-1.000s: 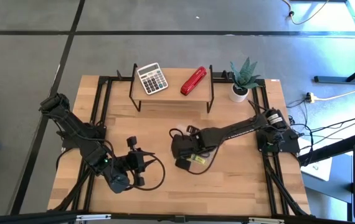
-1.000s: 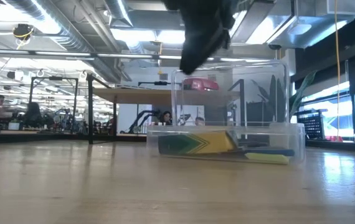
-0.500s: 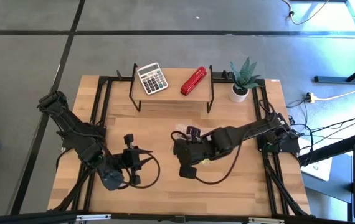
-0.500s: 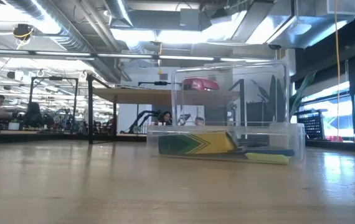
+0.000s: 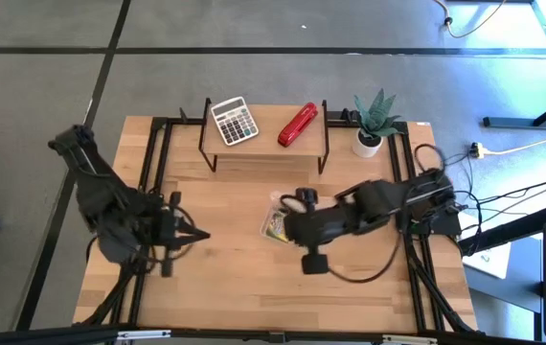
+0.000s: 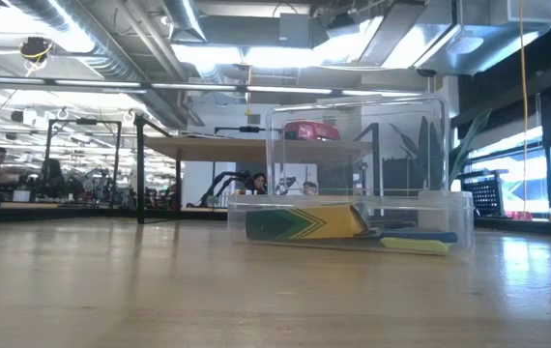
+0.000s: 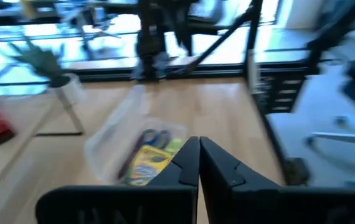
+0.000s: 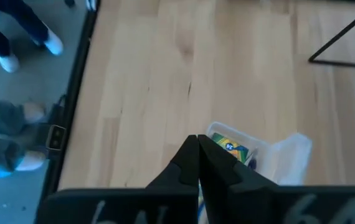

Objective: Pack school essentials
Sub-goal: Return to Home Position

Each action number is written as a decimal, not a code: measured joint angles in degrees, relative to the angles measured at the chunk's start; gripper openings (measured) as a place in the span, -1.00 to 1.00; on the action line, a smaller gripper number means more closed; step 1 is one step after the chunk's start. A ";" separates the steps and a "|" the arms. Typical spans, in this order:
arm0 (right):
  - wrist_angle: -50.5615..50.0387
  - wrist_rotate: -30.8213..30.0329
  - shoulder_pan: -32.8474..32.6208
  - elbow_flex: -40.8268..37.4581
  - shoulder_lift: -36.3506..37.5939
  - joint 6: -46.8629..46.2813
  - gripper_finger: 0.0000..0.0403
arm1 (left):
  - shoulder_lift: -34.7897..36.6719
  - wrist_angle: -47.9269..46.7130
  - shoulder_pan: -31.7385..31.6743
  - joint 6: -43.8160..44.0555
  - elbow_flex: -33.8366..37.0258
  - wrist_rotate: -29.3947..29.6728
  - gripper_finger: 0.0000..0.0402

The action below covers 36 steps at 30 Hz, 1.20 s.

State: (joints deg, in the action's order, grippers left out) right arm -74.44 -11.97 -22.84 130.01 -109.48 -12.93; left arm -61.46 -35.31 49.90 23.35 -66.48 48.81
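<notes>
A clear plastic box (image 5: 275,225) stands on the table's middle, its see-through lid (image 6: 353,145) raised upright. Inside lie a yellow-green printed box (image 6: 304,223), blue-handled scissors (image 7: 156,137) and a flat yellow piece (image 6: 416,246). My right gripper (image 5: 289,230) hangs shut above the box's right side, pointing down and leftward; its wrist view shows the box (image 8: 236,149) past the shut fingertips (image 8: 197,149). My left gripper (image 5: 202,235) is shut, raised over the table's left part, pointing toward the box (image 7: 143,158).
A black rack at the far edge carries a grey calculator (image 5: 234,121) and a red stapler (image 5: 298,125); a potted plant (image 5: 374,123) stands at the far right. Bare wood (image 5: 244,287) lies near the front edge. A person's legs (image 8: 9,37) show beyond the table's edge.
My right gripper has risen higher above the clear box and out of the low view, and drawn back toward the table's right. My left gripper has risen, pulled back toward the table's left edge, and shut. The box and its contents have stayed put.
</notes>
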 joint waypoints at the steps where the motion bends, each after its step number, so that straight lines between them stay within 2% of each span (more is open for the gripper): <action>1: -0.10 0.02 -0.01 -0.18 1.20 0.01 -0.99 | 0.90 0.01 0.19 -0.47 0.00 -1.44 -1.00; 10: 0.33 0.02 -1.52 -0.25 11.34 4.28 -0.99 | 6.86 2.07 0.29 -13.38 0.00 -13.67 -1.00; 13: 2.04 -0.48 -2.34 -3.14 15.18 4.53 -0.99 | 9.04 2.92 -0.66 -16.47 1.00 -16.50 -1.00; 19: 16.45 -1.82 -3.31 -24.26 29.87 1.18 -0.99 | 17.11 9.54 -5.14 -17.95 10.33 -20.80 -1.00; 22: 26.77 -1.08 -3.29 -35.82 38.37 1.22 -1.00 | 22.29 14.65 -8.15 -18.93 16.06 -23.45 -1.00; 27: 42.52 1.53 -3.27 -53.30 50.86 1.26 -1.00 | 31.14 21.33 -13.09 -18.98 24.81 -24.32 -1.00; 36: 59.49 1.53 -3.22 -76.21 67.15 1.25 -1.00 | 43.79 25.95 -19.07 -15.95 36.49 -23.88 -1.00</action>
State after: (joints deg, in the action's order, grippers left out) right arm -14.95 -10.44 -26.06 53.79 -42.34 -11.68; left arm -17.67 -9.35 30.84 7.41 -29.99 24.93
